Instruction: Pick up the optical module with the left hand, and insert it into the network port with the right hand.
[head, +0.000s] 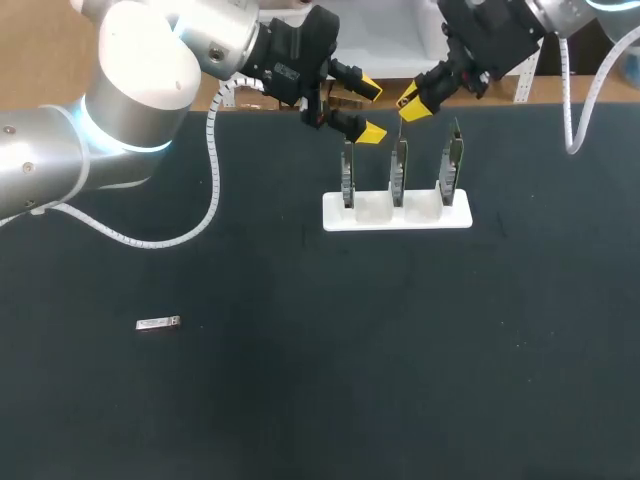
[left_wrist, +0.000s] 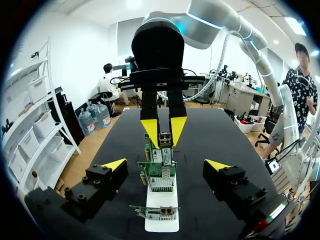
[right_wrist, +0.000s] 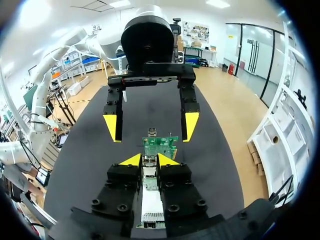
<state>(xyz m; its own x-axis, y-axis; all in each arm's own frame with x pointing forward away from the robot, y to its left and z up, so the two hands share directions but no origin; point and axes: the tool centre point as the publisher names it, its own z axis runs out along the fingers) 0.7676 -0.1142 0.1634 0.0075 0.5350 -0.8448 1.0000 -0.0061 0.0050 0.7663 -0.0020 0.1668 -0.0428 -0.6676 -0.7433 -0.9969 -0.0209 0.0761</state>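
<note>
above the white card stand (head: 396, 215): both hands

the small silver optical module (head: 157, 323) is seen lying on the black tabletop (head: 300, 390), well apart from them. the left hand (head: 371, 110) is held wide open, empty; the right hand (head: 414, 102) is nearly closed, gripping something.

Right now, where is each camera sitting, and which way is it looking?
Head view: above and behind the table, looking down; both arms come in, left gripper and right gripper near the white card stand.
Left wrist view: on the left wrist, looking along its open gripper toward the right gripper.
Right wrist view: on the right wrist, looking back at the left gripper.
Shared: both wrist views see the stand between them.
</note>
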